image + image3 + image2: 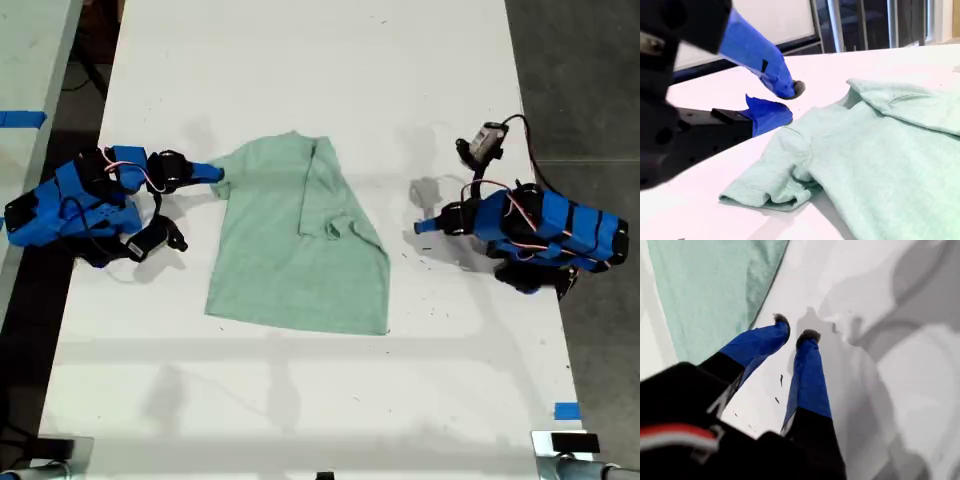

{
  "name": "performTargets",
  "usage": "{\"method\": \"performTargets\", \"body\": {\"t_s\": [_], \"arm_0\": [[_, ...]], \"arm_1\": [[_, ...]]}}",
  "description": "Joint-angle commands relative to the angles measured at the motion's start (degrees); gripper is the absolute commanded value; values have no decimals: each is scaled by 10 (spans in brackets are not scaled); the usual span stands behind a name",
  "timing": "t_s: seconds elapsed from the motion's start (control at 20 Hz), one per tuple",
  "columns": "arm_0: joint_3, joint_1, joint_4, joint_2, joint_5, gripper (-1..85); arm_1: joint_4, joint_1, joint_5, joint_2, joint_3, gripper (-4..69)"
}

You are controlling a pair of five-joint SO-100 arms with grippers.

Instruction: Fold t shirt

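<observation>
With one side of the t shirt already folded over, my second gripper, jaws parted beside the unfolded sleeve, should pinch that sleeve's hem cleanly, while my first gripper, slightly parted and empty, waits clear on the table

A long white table stands on dark grey floor.
</observation>
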Motion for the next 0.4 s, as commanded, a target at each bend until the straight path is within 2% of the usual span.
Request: {"method": "performTargets", "body": {"t_s": [0.0, 0.35], "arm_0": [[22, -2, -10, 4, 5, 40], [22, -2, -10, 4, 5, 39]], "arm_1": [[2, 5, 7, 7, 34, 56], [2, 5, 11, 7, 34, 15]]}}
